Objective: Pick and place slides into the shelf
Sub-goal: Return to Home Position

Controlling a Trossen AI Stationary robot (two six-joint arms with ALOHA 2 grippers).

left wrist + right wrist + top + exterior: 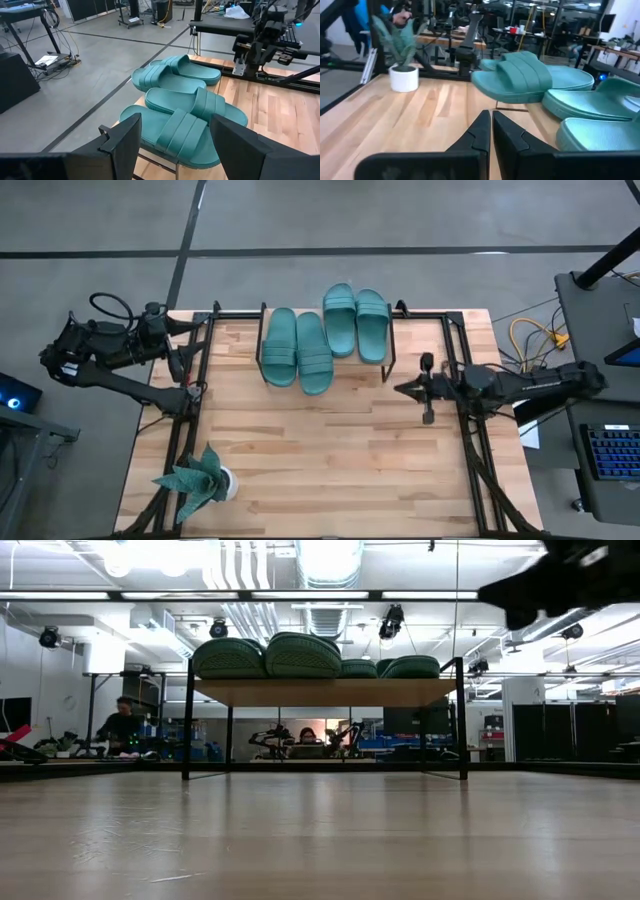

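Overhead, we saw all four slides (313, 353) lying on top of the shelf (320, 692), which stood at the far edge of the table (330, 450), roughly midway across it. They lay side by side in two pairs, straps up, each slide touching its partner. The left pair sat a little nearer the table's middle than the right pair, so the row was staggered. From table height we saw their rounded ends lined along the light board, above the thin black legs.

The left gripper (175, 122) hung at the table's left edge, near the far corner, facing the shelf from the side. Its fingers (122, 142) stood wide apart and had hold of nothing. The nearest slide showed between them but lay beyond them.

The right gripper (400, 389) hovered above the table just right of the shelf's front right corner, pointing toward it. Its fingers (480, 135) were brought together with only a hairline between them, and nothing was pinched there. It was clear of the slides.

The plant (195, 480) in its white pot stood at the table's near left corner, well apart from the shelf. Beyond the table, we saw two people in the room.
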